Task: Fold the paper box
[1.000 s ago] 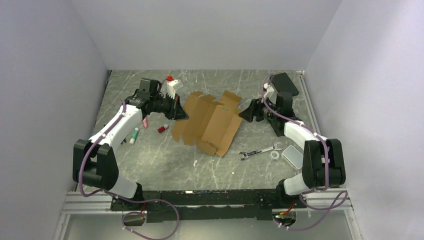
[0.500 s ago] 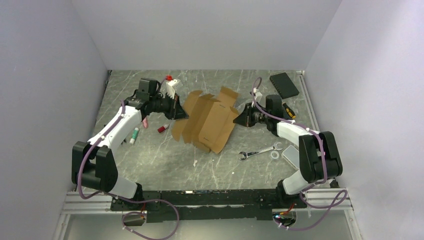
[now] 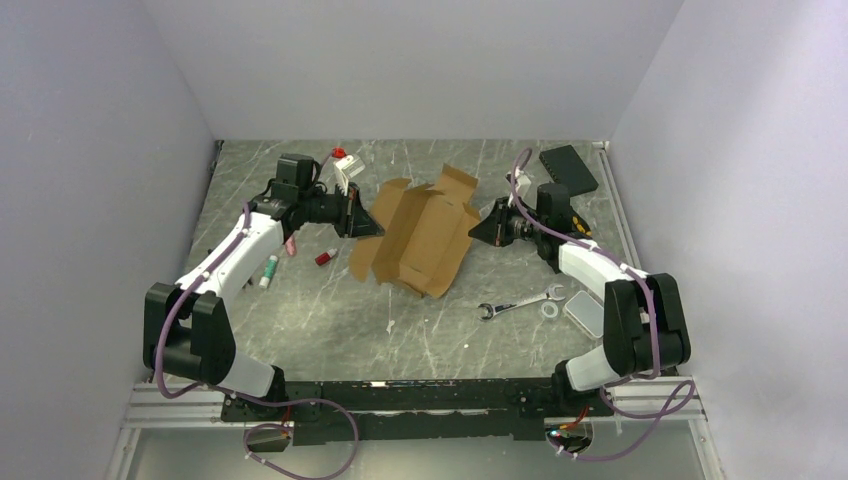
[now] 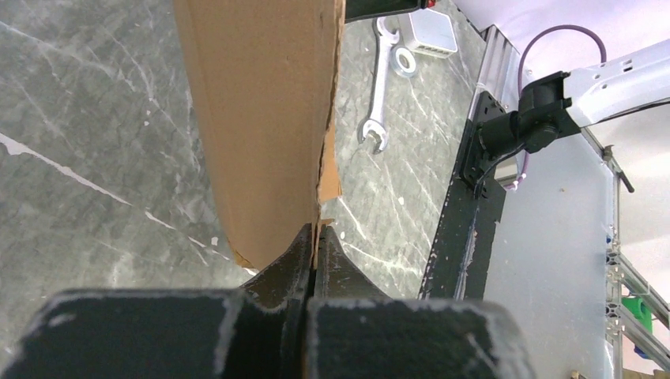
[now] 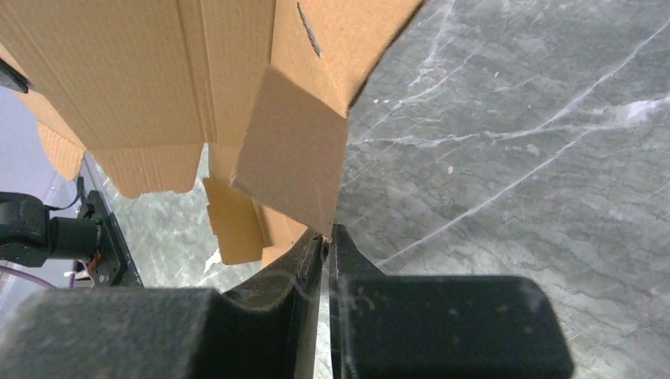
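Right tool (image 5: 325, 235) closed, pinching paper box (image 3: 415, 235) corner

Soft, even light from above, faint shadows; close-up fingers (image 4: 288, 267) out of focus in wrist views.

The paper box (image 3: 415, 235) stands raised across the middle of the table (image 3: 330, 330). The left gripper (image 3: 377, 230) pinches its left edge and the right gripper (image 3: 473, 232) pinches its right flap, so box and arms bar any straight pass from left to right there. Near of the box, bare marble runs to the arm bases. On the near right lie a wrench (image 3: 515, 303), a ring (image 3: 549, 310) and a clear case (image 3: 585, 313). Left of the box lie a marker (image 3: 269, 270) and a small red piece (image 3: 327, 257). The far strip is open, save a small red object far left and a black pad (image 3: 568, 168) far right.
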`<action>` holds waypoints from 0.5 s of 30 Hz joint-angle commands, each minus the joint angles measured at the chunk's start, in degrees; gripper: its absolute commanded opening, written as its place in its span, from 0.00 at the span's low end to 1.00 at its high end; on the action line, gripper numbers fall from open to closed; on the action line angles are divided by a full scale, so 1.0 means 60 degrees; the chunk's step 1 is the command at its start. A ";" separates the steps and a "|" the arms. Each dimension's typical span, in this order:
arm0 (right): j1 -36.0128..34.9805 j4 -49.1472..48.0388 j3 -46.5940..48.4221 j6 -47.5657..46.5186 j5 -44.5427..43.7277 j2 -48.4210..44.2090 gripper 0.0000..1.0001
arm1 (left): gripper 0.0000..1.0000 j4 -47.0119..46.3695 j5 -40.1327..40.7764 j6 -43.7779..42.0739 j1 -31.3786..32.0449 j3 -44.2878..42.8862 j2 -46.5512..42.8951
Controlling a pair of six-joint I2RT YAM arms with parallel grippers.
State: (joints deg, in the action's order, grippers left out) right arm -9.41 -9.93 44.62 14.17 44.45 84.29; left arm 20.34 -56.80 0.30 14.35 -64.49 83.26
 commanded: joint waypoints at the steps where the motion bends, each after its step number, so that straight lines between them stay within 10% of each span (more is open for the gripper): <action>1: -0.0011 -0.0333 0.0322 0.0287 0.0204 0.0028 0.13 | 0.00 -0.0401 -0.0521 0.0267 0.0055 0.0070 -0.0136; 15: -0.0185 -0.0797 0.0214 0.0684 0.1052 0.0585 0.30 | 0.00 -0.0460 -0.0522 0.0357 0.0055 0.0077 0.0133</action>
State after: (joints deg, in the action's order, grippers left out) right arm -10.24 -11.05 44.62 16.95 47.79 86.98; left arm 19.90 -57.67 1.37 14.44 -64.07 83.55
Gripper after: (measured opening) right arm 0.293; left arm 0.015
